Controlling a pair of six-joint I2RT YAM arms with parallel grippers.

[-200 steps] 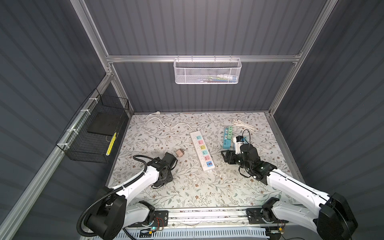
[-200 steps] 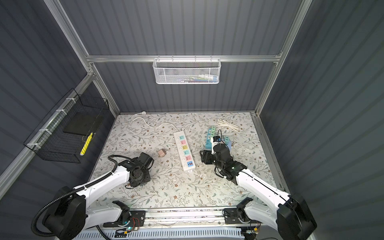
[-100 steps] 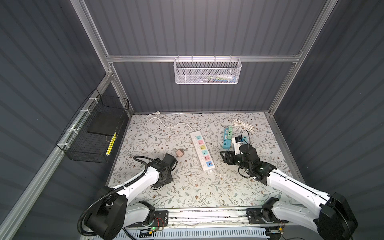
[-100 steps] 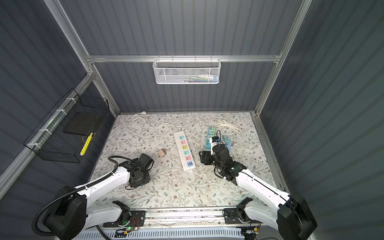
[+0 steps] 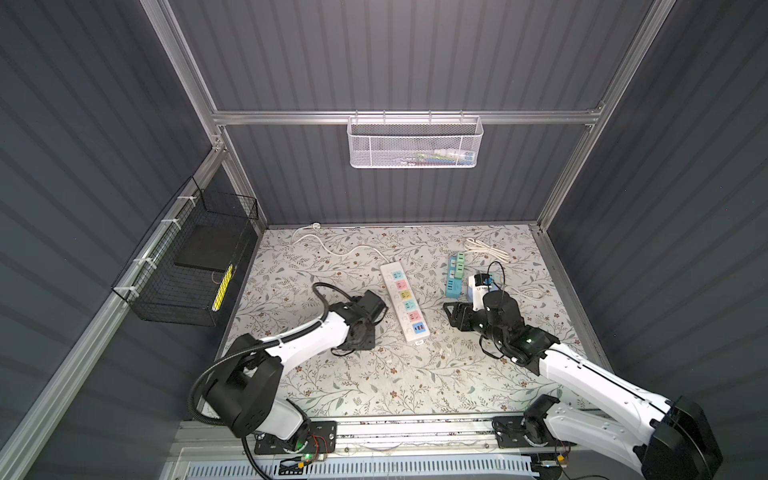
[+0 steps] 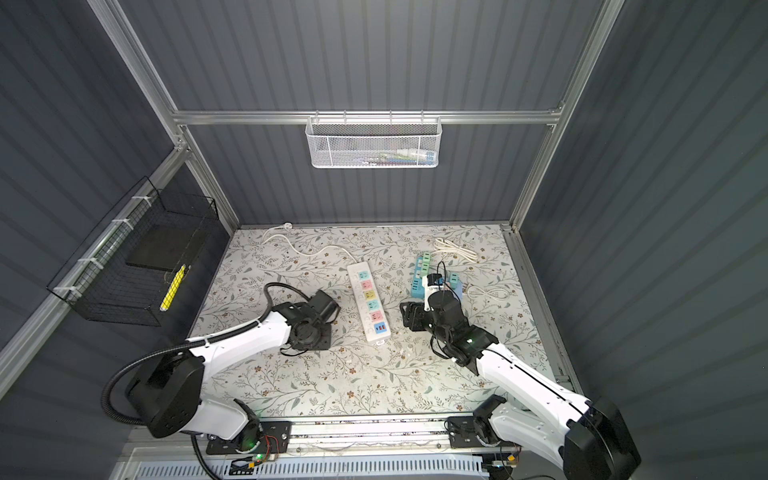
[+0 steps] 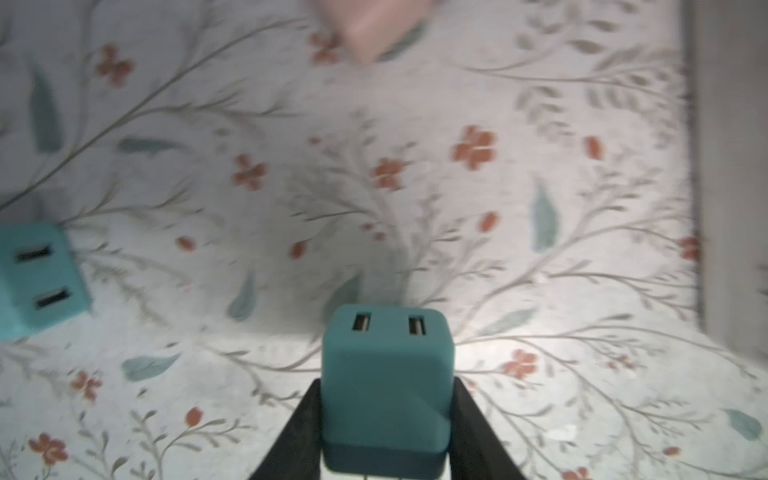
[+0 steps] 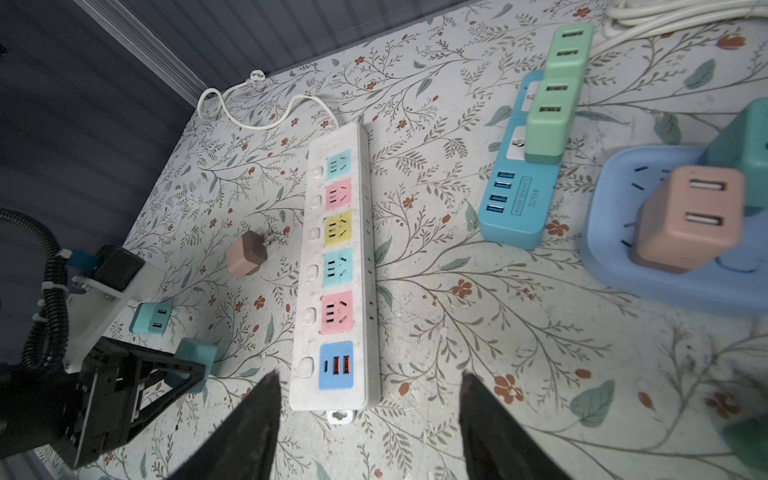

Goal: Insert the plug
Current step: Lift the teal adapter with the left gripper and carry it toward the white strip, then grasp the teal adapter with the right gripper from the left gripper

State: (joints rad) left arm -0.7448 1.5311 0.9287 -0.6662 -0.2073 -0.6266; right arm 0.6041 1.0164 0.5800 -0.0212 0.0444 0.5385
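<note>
Teal plastic, smooth and rounded at the corners: the plug sits clamped between the jaws of the left end effector, its 2 USB slots facing away from the wrist, low over the floral tabletop. To do this step well, I would carry it over a free socket of the white power strip and square the prongs to the slots before pressing straight in (the prong side seems to face back toward the wrist and is mostly hidden, so a regrasp may be called for). The rounded sides could slip under a skewed push. The left arm reaches low, wrist bent down, just beside the strip's near end. The right arm stretches forward. The right end effector stands wide and empty near that same end, well placed to steady the strip.
</note>
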